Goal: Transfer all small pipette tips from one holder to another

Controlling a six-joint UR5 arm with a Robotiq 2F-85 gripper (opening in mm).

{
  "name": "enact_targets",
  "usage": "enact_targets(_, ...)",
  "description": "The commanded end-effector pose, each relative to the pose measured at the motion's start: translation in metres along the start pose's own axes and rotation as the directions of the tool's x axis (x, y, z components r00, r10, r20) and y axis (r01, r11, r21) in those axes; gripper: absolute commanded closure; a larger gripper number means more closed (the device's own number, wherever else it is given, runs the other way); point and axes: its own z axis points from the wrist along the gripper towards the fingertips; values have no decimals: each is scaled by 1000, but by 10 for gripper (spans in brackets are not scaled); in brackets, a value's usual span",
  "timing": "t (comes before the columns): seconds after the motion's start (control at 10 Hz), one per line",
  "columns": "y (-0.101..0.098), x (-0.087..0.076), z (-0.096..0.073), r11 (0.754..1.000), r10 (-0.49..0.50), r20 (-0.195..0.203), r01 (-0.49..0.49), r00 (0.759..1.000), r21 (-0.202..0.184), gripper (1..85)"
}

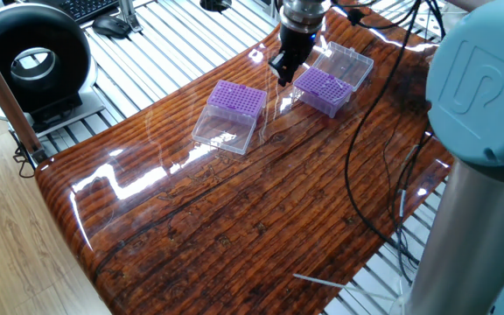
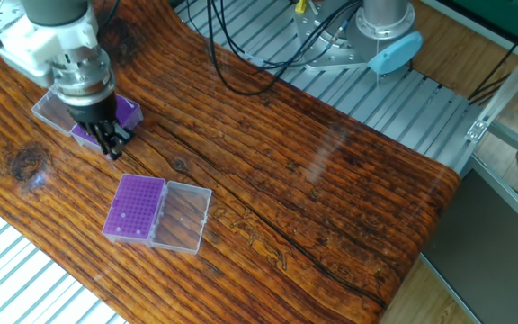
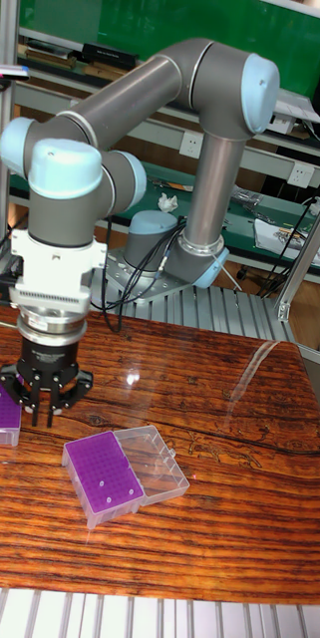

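One fixed view: gripper [image 1: 280, 74] poised between two purple tip boxes, far box [image 1: 325, 89] near the worktop [image 1: 234, 219] edge, near box [image 1: 236, 102] alongside.

Other fixed view: gripper [image 2: 112, 148] beside far box [image 2: 106, 126]; open wood beyond.

Tall fixed view: fingers [image 3: 30, 407] close together, grasp indiscernible; small pipette tips [image 3: 102, 476] dotting near box.

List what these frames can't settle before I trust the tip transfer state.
- End effector: whether it carries a tip; too small in every view.
- Small pipette tips: count in the far box; only the near box's three show distinctly.
- Far purple box: partly hidden by the arm in the other fixed view, cut by the left edge in the tall view.
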Motion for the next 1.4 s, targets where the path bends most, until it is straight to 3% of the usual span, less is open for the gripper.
enact_targets(0.0,11,-10,3,1000,-2,11,2,1000,-8,613)
enact_targets(0.1,8,-11,3,1000,-5,13,5,1000,5,640)
enact_targets(0.2,10,-13,3,1000,16,23,-16,1000,-2,740)
enact_targets(0.4,9,-13,3,999,46,23,-46,999,0,847)
enact_targets(0.7,1,-12,3,997,76,19,-77,997,31,847)
enact_targets(1.3,16,-24,3,997,74,62,-72,995,-31,847)
